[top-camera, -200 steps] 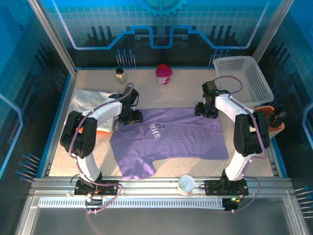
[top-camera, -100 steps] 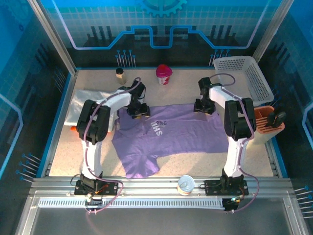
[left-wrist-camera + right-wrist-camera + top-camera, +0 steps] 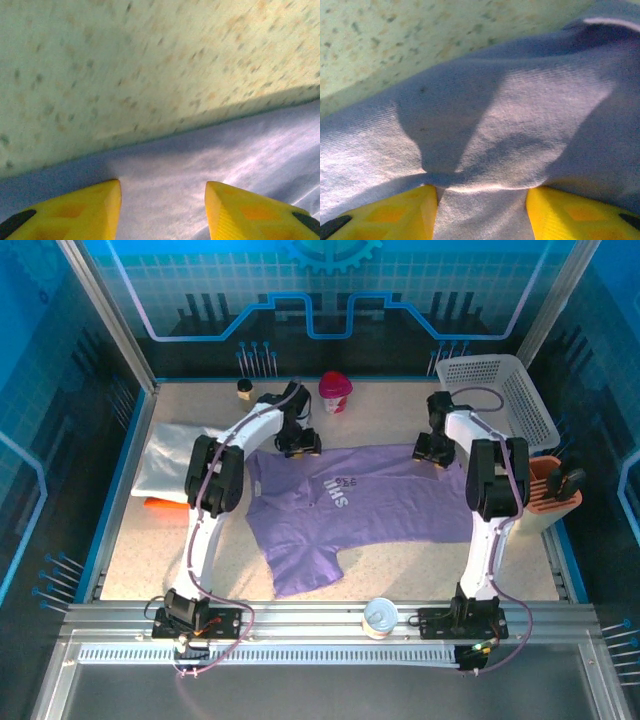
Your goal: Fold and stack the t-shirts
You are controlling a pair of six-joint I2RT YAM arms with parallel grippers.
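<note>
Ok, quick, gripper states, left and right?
Left gripper: fingers apart on the lavender t-shirt; grip cannot be told.
Right gripper: fingers apart on the lavender t-shirt.

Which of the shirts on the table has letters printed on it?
The purple t-shirt, spread out centrally; white lettering shows on its chest. The white shirt at the left and the orange one beside it look plain.

- Both arms reach farther across the table, elbows straighter; the left gripper (image 3: 300, 450) is now close to the cup (image 3: 335, 392); the right gripper (image 3: 432, 454) is now close to the basket (image 3: 500, 390)
- The shirt (image 3: 370, 505) travels with them; it lies farther from the near edge
</note>
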